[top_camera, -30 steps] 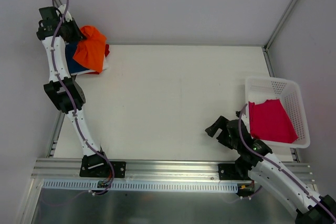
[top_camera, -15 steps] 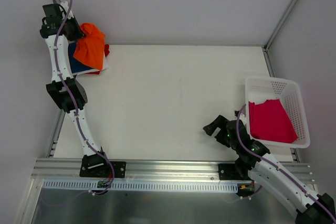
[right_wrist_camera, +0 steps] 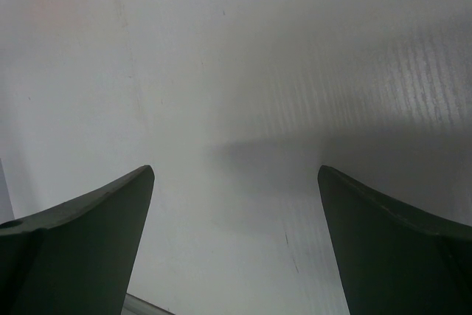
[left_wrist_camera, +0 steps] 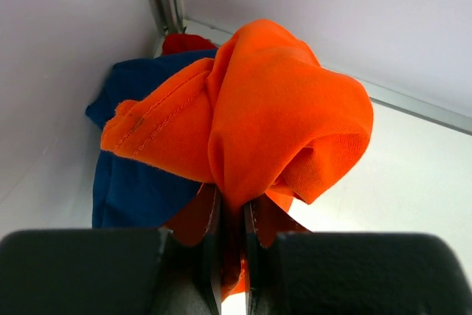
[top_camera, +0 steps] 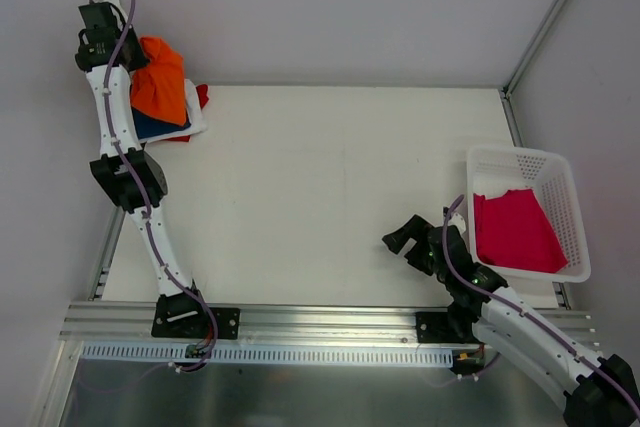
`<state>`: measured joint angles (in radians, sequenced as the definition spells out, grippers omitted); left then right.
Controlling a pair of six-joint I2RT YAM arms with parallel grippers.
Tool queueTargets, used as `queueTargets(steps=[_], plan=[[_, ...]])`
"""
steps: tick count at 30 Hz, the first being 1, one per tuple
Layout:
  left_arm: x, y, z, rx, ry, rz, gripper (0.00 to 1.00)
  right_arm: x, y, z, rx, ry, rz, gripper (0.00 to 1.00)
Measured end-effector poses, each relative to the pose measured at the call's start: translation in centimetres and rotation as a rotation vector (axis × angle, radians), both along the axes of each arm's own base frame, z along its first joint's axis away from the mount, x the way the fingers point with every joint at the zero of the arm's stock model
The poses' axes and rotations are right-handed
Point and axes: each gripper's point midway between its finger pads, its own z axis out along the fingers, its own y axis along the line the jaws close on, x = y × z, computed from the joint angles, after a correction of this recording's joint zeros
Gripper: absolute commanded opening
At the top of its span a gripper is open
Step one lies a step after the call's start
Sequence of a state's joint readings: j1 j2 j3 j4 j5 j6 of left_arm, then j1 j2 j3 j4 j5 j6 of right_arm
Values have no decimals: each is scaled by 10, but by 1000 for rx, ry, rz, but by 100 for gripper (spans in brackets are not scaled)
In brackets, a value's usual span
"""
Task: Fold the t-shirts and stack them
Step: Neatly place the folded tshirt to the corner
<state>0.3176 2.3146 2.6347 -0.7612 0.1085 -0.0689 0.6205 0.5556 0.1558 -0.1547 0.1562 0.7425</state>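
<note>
Left arm: extended to the far left corner of the table [top_camera: 330,187]. The left gripper [left_wrist_camera: 228,215] is closed to a narrow gap on a pinch of the orange t-shirt [left_wrist_camera: 273,123]; cloth fills the space between the fingers.

Orange t-shirt: bright, plain, bunched rather than flat. In the left wrist view it bulges into a rounded, creased lump beyond the fingers, with a stitched hem running along its left flap. It is over the stack in that corner; the frames do not settle whether its lower edge touches the stack.

Stack: the navy t-shirt [left_wrist_camera: 136,182] lies beneath the orange one, its surface smooth and its left edge near the side wall. A small part of the red t-shirt [top_camera: 202,95] shows at the far side of the stack, towards the back wall. A thin white edge [top_camera: 196,123] shows under the navy cloth on the right side.

Right arm: low at the near right of the table. The right gripper [right_wrist_camera: 236,175] stands spread wide with nothing between its fingers, bare table surface below it.

Basket [top_camera: 520,159]: white lattice, at the right edge of the table, just beside the right arm. The magenta-pink t-shirt [top_camera: 510,232] lies inside it, loosely flat, covering most of the floor.
</note>
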Motion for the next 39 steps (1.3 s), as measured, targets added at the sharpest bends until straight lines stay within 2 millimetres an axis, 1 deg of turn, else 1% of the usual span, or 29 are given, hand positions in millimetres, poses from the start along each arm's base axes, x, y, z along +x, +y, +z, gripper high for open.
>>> queueTargets(steps=[4,7,11,15,18,23,28,30,31,32,34,35,36,39], plan=[[6,10,-28,13,49,33,0,0,1,0,3,1,4,100],[10,20,-55,27,97,66,0,-1,2,1,7,1,8,100],[13,40,-87,66,154,140,0,-2,2,0,7,4,10,99],[7,62,-110,98,204,212,0,-2,2,0,7,6,12,99],[-1,85,-120,99,226,265,0,0,3,0,9,5,13,100],[-16,117,-122,86,231,323,0,5,10,0,21,3,22,99],[-16,117,-123,70,225,314,0,9,16,0,36,-2,32,99],[-15,116,-124,66,223,315,19,11,18,0,41,-3,35,99],[-14,116,-125,60,221,318,30,11,19,0,42,-3,36,100],[-13,117,-125,55,215,321,52,11,19,0,41,-2,36,99],[-11,117,-127,45,208,328,66,12,19,0,42,-3,37,99],[-9,116,-127,36,201,323,81,12,19,0,42,-3,37,100],[-6,113,-127,27,192,310,99,12,20,0,43,-4,37,99],[1,103,-126,0,174,297,99,13,20,0,43,-4,37,100]])
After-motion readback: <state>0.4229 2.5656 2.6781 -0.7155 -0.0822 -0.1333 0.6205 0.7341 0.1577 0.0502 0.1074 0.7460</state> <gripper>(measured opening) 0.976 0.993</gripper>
